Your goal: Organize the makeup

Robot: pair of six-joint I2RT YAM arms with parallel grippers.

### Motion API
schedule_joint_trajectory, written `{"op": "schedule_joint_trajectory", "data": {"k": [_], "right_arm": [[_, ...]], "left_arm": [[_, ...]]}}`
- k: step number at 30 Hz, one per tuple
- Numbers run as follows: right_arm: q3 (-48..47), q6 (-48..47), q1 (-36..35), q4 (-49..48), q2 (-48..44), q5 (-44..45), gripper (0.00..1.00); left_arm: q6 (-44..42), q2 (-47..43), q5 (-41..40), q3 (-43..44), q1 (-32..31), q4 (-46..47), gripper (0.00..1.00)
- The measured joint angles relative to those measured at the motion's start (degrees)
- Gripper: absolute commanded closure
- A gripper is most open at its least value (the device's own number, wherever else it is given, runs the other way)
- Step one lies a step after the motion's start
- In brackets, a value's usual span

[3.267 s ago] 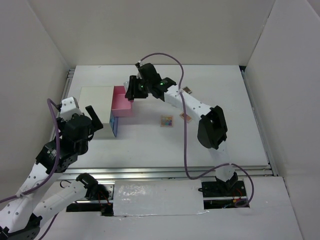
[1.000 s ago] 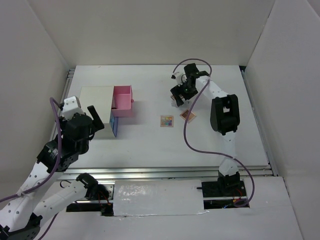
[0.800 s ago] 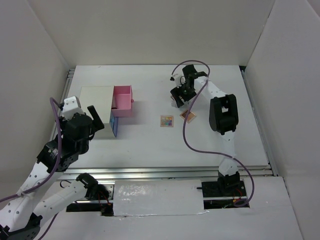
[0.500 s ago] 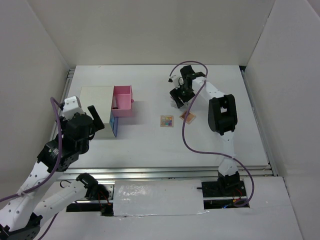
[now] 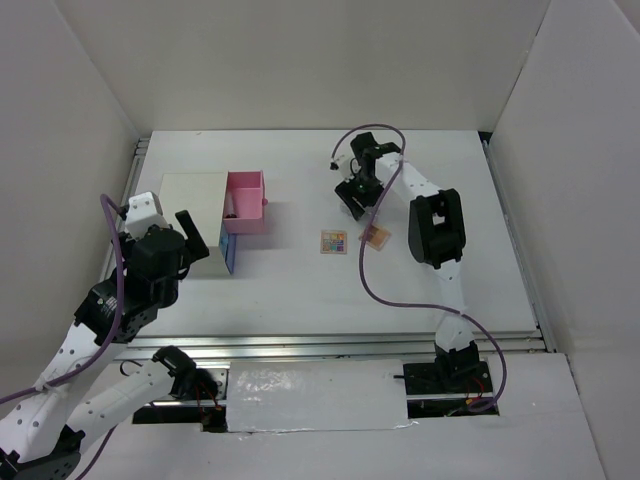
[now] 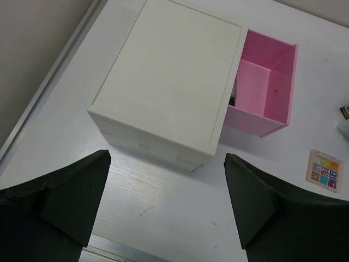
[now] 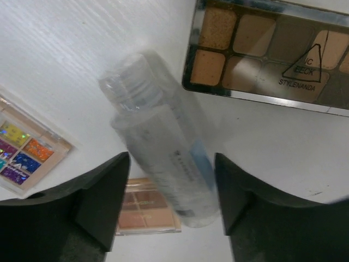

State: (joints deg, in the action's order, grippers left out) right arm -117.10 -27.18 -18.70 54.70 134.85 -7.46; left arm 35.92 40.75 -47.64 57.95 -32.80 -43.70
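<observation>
Your right gripper [image 7: 172, 158] is closing around 1 clear bottle [image 7: 152, 136] beside a brown palette [image 7: 272, 49]; your left gripper [image 6: 166, 157] hangs open near the white box [image 6: 169, 82].

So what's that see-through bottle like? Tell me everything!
The clear bottle is a see-through, plastic-looking cylinder with a ribbed clear cap at its upper-left end and a pale blue label with tiny print. It sits slanted between the right tool's black fingers, its lower end covering part of a small peach palette. Whether the fingers touch it is unclear.
</observation>
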Motion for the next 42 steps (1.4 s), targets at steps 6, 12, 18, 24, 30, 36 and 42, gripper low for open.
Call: {"op": "schedule_joint_trajectory", "data": {"k": [6,12,18,24,30,36,42], "right_arm": [[-1.4,-1.16,-0.42,1.18,1.11,1.25,0.69],[0.42,-2.34,-0.61,-0.59,0.17,0.79,0.75],[8.33,-2.93,-1.4,-6.58,-4.59,-0.28,0.84],[13.79,-0.46,-2.23,-11.78,-12.96,-3.98,0.85],[12.55,16.33,-4.11,-19.98,-24.35,-7.06,1.0],[11.54,42.34,-8.37,-35.36,-26.14,-12.94,1.0],[10.12,63.91,-15.43,-46.31,-19.21,-12.83,1.0]], "left_arm": [[-0.07,0.0,0.02,0.0,0.0,0.35,0.01],[-0.39,0.0,0.0,0.0,0.0,0.52,0.01],[-1.22,0.44,0.0,0.0,0.0,0.5,0.01],[-1.25,0.7,0.0,0.0,0.0,0.52,0.01],[-1.25,0.85,0.09,0.0,0.0,0.52,0.01],[-1.25,1.09,0.2,0.0,0.15,0.5,0.01],[-1.2,0.37,0.15,0.0,0.15,0.48,0.01]]}}
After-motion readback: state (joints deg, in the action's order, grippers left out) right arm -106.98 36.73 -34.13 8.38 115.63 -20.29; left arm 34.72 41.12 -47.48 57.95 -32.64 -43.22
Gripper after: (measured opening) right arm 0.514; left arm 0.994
